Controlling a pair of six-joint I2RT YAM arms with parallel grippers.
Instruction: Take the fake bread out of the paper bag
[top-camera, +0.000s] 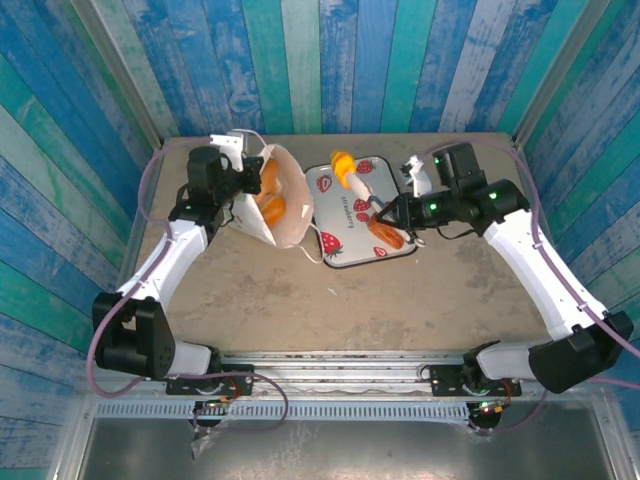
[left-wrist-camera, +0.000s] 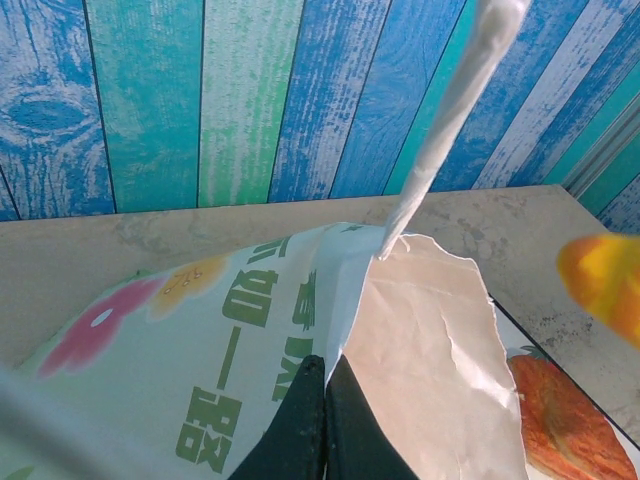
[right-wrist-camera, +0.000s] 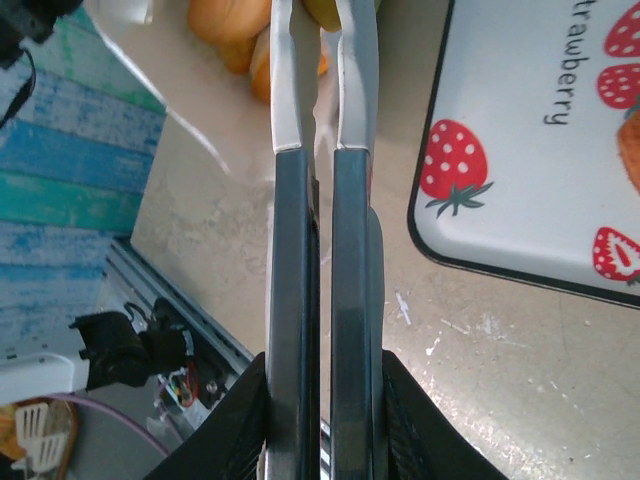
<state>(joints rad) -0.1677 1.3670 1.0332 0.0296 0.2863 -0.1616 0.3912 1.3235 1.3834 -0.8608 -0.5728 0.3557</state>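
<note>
Two arms reach over a tan desk (top-camera: 300, 300) backed by blue and green planks.

**Left tool** (top-camera: 238, 172): its jaws are narrowed onto the rim of the paper bag (top-camera: 292, 218). In the left wrist view the dark fingers (left-wrist-camera: 300, 425) meet on the paper edge, where the printed outer face joins the plain inner face. A thin white loop handle (left-wrist-camera: 450, 110) rises above them. The bag sits at the rear left of the desk, its mouth held open so that the inside shows from above.

**Fake bread** (top-camera: 270, 207): orange pieces lie inside the bag. One yellow-orange piece (top-camera: 343, 160) is gripped at the tips of the metal tongs (right-wrist-camera: 320, 200), over the rear left corner of the strawberry-print tray (top-camera: 345, 215) and just beside the bag. This piece does not touch the tray. Another piece (top-camera: 386, 233) lies on the tray near its front right corner.

**Right tool** (top-camera: 393, 213): it is clamped around the two arms of the tongs, pressing them almost together. The right wrist view shows a black finger (right-wrist-camera: 245, 430) on either side of the steel arms.

The tray lies flat on the desk, just right of the bag.
</note>
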